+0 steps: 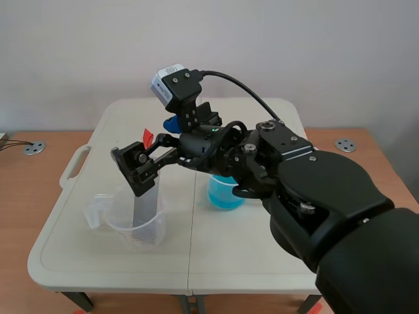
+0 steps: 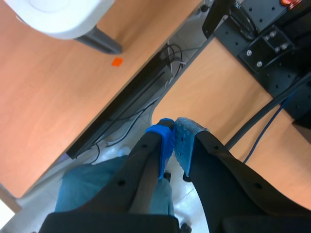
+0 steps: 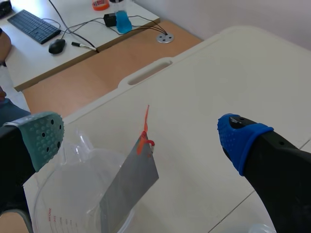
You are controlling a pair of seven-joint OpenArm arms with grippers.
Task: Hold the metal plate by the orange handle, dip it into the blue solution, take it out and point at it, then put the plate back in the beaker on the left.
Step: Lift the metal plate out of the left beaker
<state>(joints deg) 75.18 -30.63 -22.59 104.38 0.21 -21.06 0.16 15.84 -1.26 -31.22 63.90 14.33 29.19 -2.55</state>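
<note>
Cream table [image 1: 262, 261], seen from the robot's side: the right gripper [image 1: 154, 147] hangs wide open over the clear beaker [image 1: 134, 229] on the left. The metal plate [image 3: 130, 183] stands tilted inside that beaker, its orange handle [image 3: 145, 130] rising free between the two spread fingers and touching neither pad. The blue solution [image 1: 224, 193] sits in its own beaker just beside, under the right arm. The left gripper [image 2: 174, 140], off the table above floor cables [image 2: 146, 109], has its pads pressed together on nothing.
</note>
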